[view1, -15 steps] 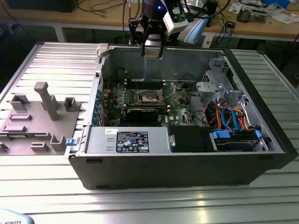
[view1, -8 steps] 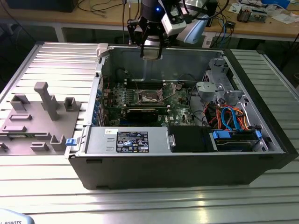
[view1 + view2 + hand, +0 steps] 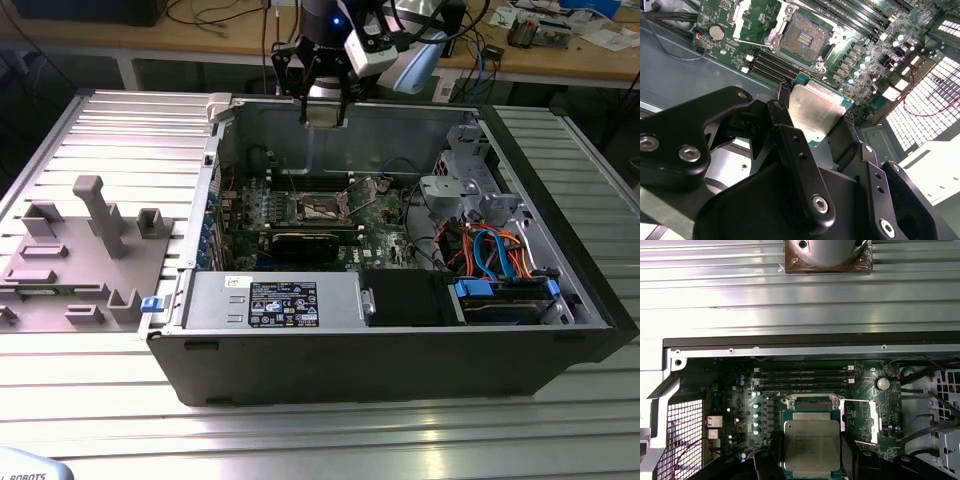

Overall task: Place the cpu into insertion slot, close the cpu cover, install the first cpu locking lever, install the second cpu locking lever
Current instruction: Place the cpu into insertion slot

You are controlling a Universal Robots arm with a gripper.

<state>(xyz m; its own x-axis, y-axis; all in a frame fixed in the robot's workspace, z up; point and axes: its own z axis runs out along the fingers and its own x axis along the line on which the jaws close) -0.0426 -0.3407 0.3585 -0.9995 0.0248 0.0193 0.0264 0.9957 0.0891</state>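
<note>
Aloft, jaws gripping cpu (image 3: 817,112), socket (image 3: 805,32) open

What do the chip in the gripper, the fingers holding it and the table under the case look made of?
Chip: metal lid, pale silver satin, with soft glare across it; the green rim suggests circuit board underneath.
Fingers: matt black, metal or hard plastic, cannot tell which; bright screws are set in them.
Table: probably aluminium, ribbed grey slats with streaky reflections.

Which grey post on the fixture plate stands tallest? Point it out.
The T-topped post on the fixture plate: it rises well above the others, which are all short, squat blocks.
</note>
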